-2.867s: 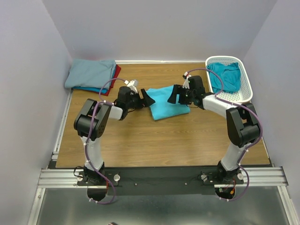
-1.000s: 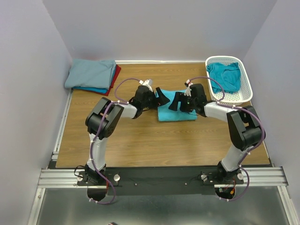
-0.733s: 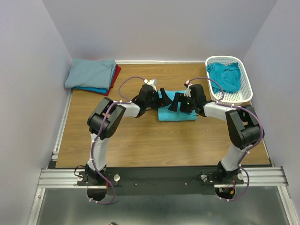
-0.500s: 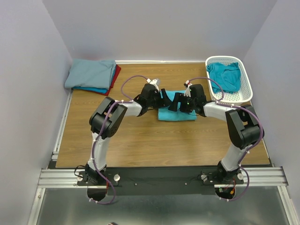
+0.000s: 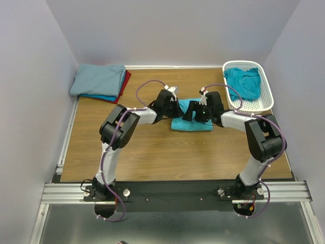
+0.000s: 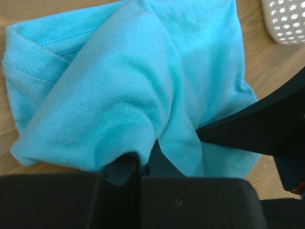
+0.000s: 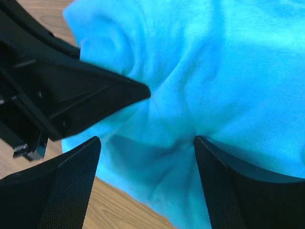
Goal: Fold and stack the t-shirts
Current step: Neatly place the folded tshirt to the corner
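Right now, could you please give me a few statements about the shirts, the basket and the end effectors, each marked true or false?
1. The left end effector is shut on the turquoise shirt. True.
2. The right end effector is shut as well. False: its jaws stand open over the turquoise shirt.
3. The basket holds a teal shirt. True.
4. The stack of folded shirts lies at the near right corner of the table. False: it lies at the far left corner.
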`<action>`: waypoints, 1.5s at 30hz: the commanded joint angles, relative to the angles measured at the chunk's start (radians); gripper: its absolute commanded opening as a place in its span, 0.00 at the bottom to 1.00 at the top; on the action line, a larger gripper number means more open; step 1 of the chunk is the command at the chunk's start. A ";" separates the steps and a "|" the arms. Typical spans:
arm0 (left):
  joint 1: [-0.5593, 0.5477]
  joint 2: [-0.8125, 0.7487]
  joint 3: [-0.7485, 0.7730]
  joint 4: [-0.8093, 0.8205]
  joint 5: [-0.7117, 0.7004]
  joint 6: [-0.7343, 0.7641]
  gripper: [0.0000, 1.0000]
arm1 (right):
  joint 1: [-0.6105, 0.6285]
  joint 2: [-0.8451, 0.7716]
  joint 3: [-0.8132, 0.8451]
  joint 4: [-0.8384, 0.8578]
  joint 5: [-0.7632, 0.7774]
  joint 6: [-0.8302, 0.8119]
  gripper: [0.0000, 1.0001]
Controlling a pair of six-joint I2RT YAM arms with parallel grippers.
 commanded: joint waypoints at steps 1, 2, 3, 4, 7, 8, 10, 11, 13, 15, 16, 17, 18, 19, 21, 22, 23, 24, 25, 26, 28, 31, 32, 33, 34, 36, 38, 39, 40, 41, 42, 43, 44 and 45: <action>0.018 -0.029 0.045 -0.192 -0.081 0.162 0.00 | 0.008 -0.067 -0.034 -0.023 -0.033 -0.013 0.86; 0.024 -0.052 0.063 -0.243 -0.128 0.196 0.00 | 0.008 -0.078 -0.036 -0.028 -0.035 -0.013 0.87; 0.029 -0.060 0.075 -0.275 -0.156 0.228 0.00 | 0.008 -0.093 -0.036 -0.037 -0.032 -0.016 0.87; 0.033 -0.067 0.091 -0.306 -0.190 0.297 0.00 | 0.008 -0.106 -0.037 -0.046 -0.026 -0.016 0.87; 0.049 -0.087 0.157 -0.439 -0.326 0.424 0.00 | 0.008 -0.166 -0.051 -0.074 -0.010 -0.018 0.88; 0.059 -0.095 0.183 -0.485 -0.372 0.449 0.00 | 0.006 -0.195 -0.054 -0.078 -0.007 -0.018 0.88; 0.073 -0.103 0.210 -0.519 -0.421 0.530 0.00 | 0.008 -0.219 -0.063 -0.086 -0.001 -0.013 0.88; 0.078 -0.109 0.214 -0.528 -0.435 0.561 0.00 | 0.008 -0.230 -0.068 -0.089 -0.001 -0.013 0.88; 0.096 -0.123 0.227 -0.551 -0.475 0.602 0.00 | 0.008 -0.256 -0.074 -0.095 -0.001 -0.012 0.88; 0.116 -0.136 0.234 -0.571 -0.495 0.677 0.00 | 0.006 -0.274 -0.078 -0.100 0.005 -0.010 0.88; 0.124 -0.140 0.241 -0.578 -0.506 0.702 0.00 | 0.006 -0.279 -0.080 -0.103 0.006 -0.010 0.88; 0.130 -0.146 0.250 -0.591 -0.523 0.724 0.00 | 0.006 -0.285 -0.083 -0.103 0.006 -0.010 0.88; 0.136 -0.149 0.254 -0.596 -0.538 0.768 0.00 | 0.008 -0.288 -0.085 -0.103 0.008 -0.010 0.88; 0.148 -0.152 0.258 -0.601 -0.550 0.791 0.00 | 0.008 -0.298 -0.088 -0.104 0.010 -0.009 0.88; 0.158 -0.153 0.272 -0.611 -0.584 0.831 0.00 | 0.008 -0.304 -0.095 -0.103 0.011 -0.009 0.88; 0.171 -0.150 0.280 -0.617 -0.598 0.862 0.00 | 0.006 -0.307 -0.098 -0.103 0.013 -0.009 0.88; 0.178 -0.149 0.296 -0.621 -0.618 0.880 0.00 | 0.006 -0.311 -0.100 -0.103 0.013 -0.007 0.88; 0.187 -0.140 0.312 -0.627 -0.621 0.909 0.00 | 0.006 -0.313 -0.103 -0.103 0.011 -0.010 0.88; 0.204 -0.135 0.325 -0.633 -0.621 0.925 0.00 | 0.008 -0.313 -0.106 -0.103 0.010 -0.010 0.88; 0.214 -0.129 0.361 -0.647 -0.623 0.940 0.00 | 0.006 -0.318 -0.106 -0.104 0.008 -0.012 0.88; 0.233 -0.110 0.399 -0.660 -0.623 0.983 0.00 | 0.006 -0.321 -0.114 -0.103 0.002 -0.012 0.88; 0.270 -0.083 0.477 -0.688 -0.615 1.029 0.00 | 0.008 -0.318 -0.117 -0.103 -0.001 -0.013 0.88; 0.286 -0.066 0.517 -0.702 -0.615 1.056 0.00 | 0.008 -0.315 -0.117 -0.103 -0.001 -0.013 0.88; 0.297 -0.055 0.539 -0.708 -0.613 1.069 0.00 | 0.008 -0.311 -0.117 -0.104 0.000 -0.015 0.88; 0.306 -0.046 0.560 -0.719 -0.609 1.077 0.00 | 0.008 -0.308 -0.115 -0.103 0.000 -0.015 0.88; 0.335 -0.012 0.627 -0.745 -0.589 1.103 0.00 | 0.008 -0.302 -0.115 -0.103 -0.004 -0.013 0.88; 0.357 0.009 0.669 -0.763 -0.574 1.116 0.00 | 0.006 -0.292 -0.117 -0.103 -0.013 -0.013 0.88; 0.366 0.030 0.706 -0.780 -0.551 1.123 0.00 | 0.008 -0.288 -0.117 -0.103 -0.012 -0.013 0.88; 0.385 0.040 0.721 -0.788 -0.543 1.135 0.00 | 0.008 -0.281 -0.118 -0.103 -0.012 -0.013 0.88; 0.392 0.049 0.752 -0.794 -0.532 1.141 0.00 | 0.008 -0.278 -0.118 -0.103 -0.012 -0.015 0.88; 0.400 0.069 0.767 -0.812 -0.528 1.147 0.00 | 0.008 -0.273 -0.120 -0.103 -0.009 -0.018 0.88; 0.408 0.075 0.781 -0.820 -0.528 1.158 0.00 | 0.008 -0.270 -0.120 -0.103 -0.003 -0.016 0.88; 0.420 0.089 0.813 -0.840 -0.526 1.164 0.00 | 0.008 -0.268 -0.121 -0.103 -0.001 -0.016 0.88; 0.428 0.097 0.832 -0.851 -0.523 1.167 0.00 | 0.008 -0.265 -0.121 -0.103 -0.003 -0.016 0.88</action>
